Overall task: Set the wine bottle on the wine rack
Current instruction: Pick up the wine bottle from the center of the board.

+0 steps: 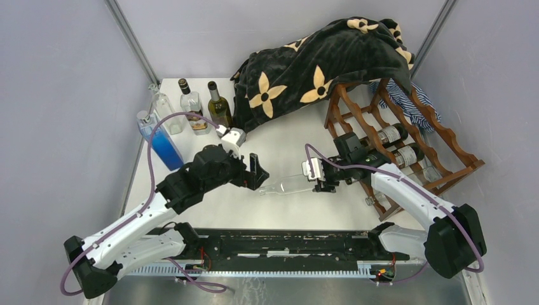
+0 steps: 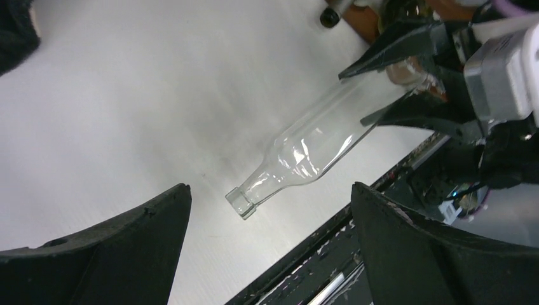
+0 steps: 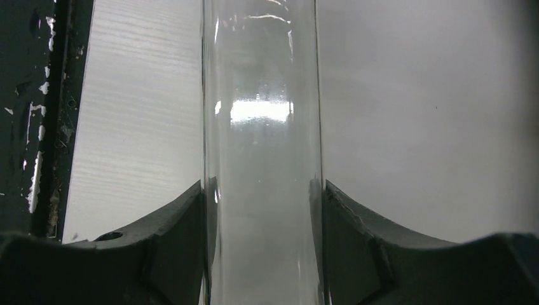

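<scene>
Wine bottle [image 1: 287,183] [image 2: 305,152]: clear glass, lying level just off the wine rack's near-left corner, neck pointing away from the rack; whether it clears the table [image 1: 279,136] I cannot tell
Right end effector [image 1: 313,178] [image 3: 260,190]: clamped on the bottle's body at the end nearer the rack; one finger is pressed to each side of the glass
Left end effector [image 1: 257,173] [image 2: 270,190]: fingers spread wide and gripping nothing; it hovers at the neck end, the side farthest from the rack
Wine rack [image 1: 445,136]: tiers of scalloped rails; two dark bottles [image 1: 393,135] lie in cradles on its left face; a flowered blanket [image 1: 318,57] hangs over its far top
Step, as I read it: hand the bottle over to the left end effector
Risk, slip: smooth glass gripped at one end, with the neck hanging out unsupported; a quick swing could let it twist or slide in the grip
Risk, collision: the loaded cradles sit right behind the holding wrist; a tight turn could knock those bottles or strike a rail
Risk, blanket: part of the rack's top is covered; aiming there could snag cloth
Risk, other arm: the open left fingers bracket the neck; any sweep away from the rack means a clash
</scene>
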### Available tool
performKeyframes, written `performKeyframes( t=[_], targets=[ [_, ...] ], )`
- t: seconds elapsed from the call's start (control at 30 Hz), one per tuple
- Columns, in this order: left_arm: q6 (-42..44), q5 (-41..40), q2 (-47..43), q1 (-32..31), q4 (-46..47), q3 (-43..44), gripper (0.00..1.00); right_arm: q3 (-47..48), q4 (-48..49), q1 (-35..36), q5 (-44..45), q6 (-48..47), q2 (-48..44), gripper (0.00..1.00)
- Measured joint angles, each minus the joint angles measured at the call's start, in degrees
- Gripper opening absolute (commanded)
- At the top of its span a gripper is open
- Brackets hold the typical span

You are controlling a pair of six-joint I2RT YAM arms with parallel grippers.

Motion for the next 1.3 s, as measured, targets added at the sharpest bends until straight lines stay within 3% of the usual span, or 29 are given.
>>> performKeyframes(
  t=[0.23, 0.5, 0.97, 1.17, 1.3],
  targets=[
    [10.58, 7.34, 0.11, 0.00, 3.80, -6.14, 1.00, 0.74, -5.44, 0.00, -0.70, -6.86, -0.02, 0.00],
    [20.57, 16.70, 1.27, 0.02, 9.31, -7.52, 1.00, 6.25, -14.67, -0.04, -2.51, -17.31, -0.02, 0.00],
    [17.33, 42.05, 12.04, 8.07, 18.38, -9.79, 0.94, 14.78, -22.21, -0.37, -4.35, -26.03, 0.79, 0.00],
    [14.78, 45.88, 13.46, 8.07, 21.68, -10.99, 0.81, 17.68, -24.48, -0.81, -6.64, -26.91, 2.14, 0.00],
    [13.55, 47.74, 14.67, 8.07, 23.65, -11.13, 0.78, 18.80, -25.00, -1.18, -7.48, -27.06, 2.86, 0.00]
  ],
)
